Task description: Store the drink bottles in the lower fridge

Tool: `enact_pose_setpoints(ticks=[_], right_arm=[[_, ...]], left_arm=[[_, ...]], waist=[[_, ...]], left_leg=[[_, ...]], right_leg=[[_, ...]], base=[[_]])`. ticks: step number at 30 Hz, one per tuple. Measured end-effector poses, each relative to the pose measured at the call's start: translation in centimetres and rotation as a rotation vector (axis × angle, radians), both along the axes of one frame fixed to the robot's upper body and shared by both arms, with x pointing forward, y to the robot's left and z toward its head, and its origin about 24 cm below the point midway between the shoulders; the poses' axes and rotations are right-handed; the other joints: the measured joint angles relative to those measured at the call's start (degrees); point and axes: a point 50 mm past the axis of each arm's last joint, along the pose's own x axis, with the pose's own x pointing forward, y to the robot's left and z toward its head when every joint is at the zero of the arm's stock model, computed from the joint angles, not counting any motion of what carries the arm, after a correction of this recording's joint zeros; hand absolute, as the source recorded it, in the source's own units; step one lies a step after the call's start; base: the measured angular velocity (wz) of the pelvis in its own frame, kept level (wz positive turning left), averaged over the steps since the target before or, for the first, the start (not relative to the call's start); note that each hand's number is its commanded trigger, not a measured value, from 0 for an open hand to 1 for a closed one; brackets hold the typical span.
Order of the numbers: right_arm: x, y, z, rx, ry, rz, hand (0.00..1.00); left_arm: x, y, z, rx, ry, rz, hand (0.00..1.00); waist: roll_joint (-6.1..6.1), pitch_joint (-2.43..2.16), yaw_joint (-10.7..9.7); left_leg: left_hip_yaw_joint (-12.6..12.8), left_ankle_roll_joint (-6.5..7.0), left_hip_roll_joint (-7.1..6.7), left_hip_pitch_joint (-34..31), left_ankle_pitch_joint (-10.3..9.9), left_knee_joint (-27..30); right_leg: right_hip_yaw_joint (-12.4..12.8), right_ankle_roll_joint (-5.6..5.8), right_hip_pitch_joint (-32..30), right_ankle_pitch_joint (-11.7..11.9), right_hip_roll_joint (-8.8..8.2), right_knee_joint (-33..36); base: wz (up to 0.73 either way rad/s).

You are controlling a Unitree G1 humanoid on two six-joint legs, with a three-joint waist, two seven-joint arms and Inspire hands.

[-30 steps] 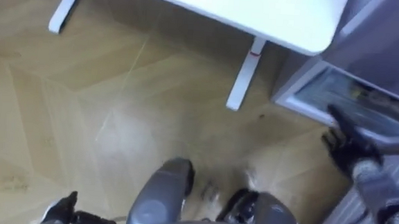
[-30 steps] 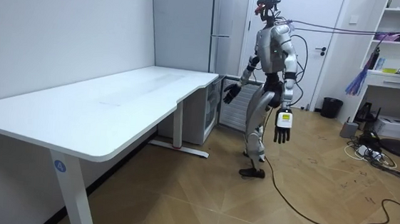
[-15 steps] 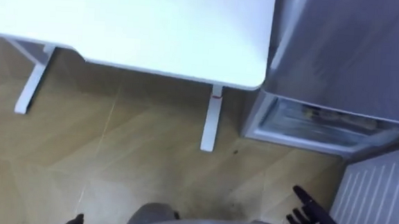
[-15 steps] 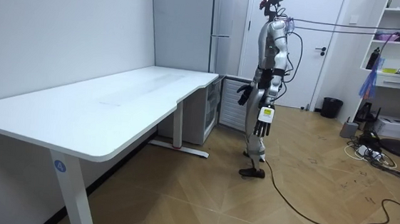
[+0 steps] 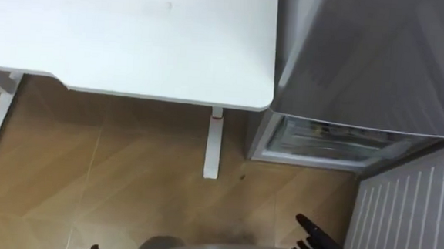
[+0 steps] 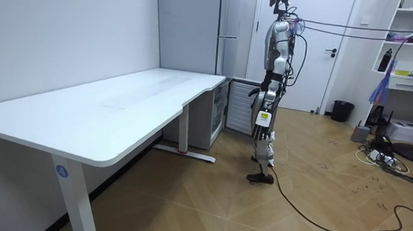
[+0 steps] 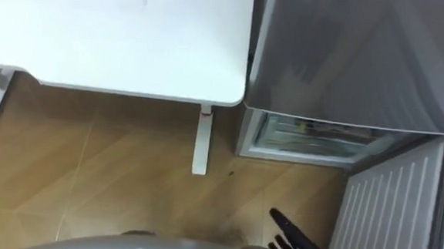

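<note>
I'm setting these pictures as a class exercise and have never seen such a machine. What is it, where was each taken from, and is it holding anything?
It is a two-legged humanoid robot with two arms and hands. The room view comes from a camera standing in the room: the robot stands before a grey fridge, beside a white desk. The two eye views come from a camera on its head, looking down. They show the bare desk and the fridge's lower compartment with its door standing open; what is inside is too blurred to tell. The right hand is open and empty. The left hand hangs at its side.
</note>
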Motion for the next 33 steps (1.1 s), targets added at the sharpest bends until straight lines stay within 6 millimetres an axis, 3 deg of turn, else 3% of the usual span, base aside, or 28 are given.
enact_pose_setpoints(ticks=[4,8,10,21,30,33], right_arm=[[-1.3,-0.1,-0.1,-0.054,0.107,0.236,0.0],[-0.6,-0.6,-0.1,-0.118,0.135,0.358,0.0],[-0.5,-0.6,-0.1,-0.128,0.144,0.377,0.0],[-0.4,-1.1,-0.1,-0.172,0.173,0.382,0.0],[2.6,-1.8,0.3,-0.347,0.147,0.571,0.0],[5.2,-2.4,1.1,-0.467,0.069,0.645,0.0]], left_arm=[[-0.1,0.3,0.1,0.018,0.007,0.012,0.0],[0.0,0.4,0.1,0.034,0.035,-0.031,0.0],[-0.1,0.5,0.1,0.037,0.048,-0.034,0.0],[-1.1,0.6,0.1,0.034,0.127,-0.107,0.0],[-0.6,0.6,0.1,0.037,0.103,-0.111,0.0],[-0.7,0.6,0.1,0.037,0.095,-0.111,0.0]], waist=[[-0.29,0.05,0.04],[-0.7,-0.38,0.01],[-1.02,-0.56,0.18],[-0.85,-0.51,-0.08],[-0.74,-0.53,-0.04],[-0.67,-0.53,-0.54]], left_leg=[[1.49,0.01,0.12,1.48,0.0,-1.05],[2.4,0.02,0.37,1.42,-0.01,-1.12],[2.43,0.02,0.41,1.47,-0.01,-1.13],[2.18,0.03,0.42,2.25,-0.01,-1.16],[2.32,0.03,0.43,2.4,-0.01,-1.02],[2.35,0.03,0.42,2.58,-0.01,-1.02]], right_leg=[[2.05,0.04,0.27,0.06,0.21,0.14],[2.9,-0.12,-0.43,0.66,0.53,0.07],[3.22,-0.15,-0.37,0.69,0.6,0.08],[3.45,-0.18,0.62,0.81,0.68,0.0],[3.31,-0.2,0.46,0.83,0.68,0.1],[3.36,-0.2,0.62,0.83,0.69,0.12]], base=[[-0.25],[-0.14],[0.0],[0.0],[0.0],[-0.01]])
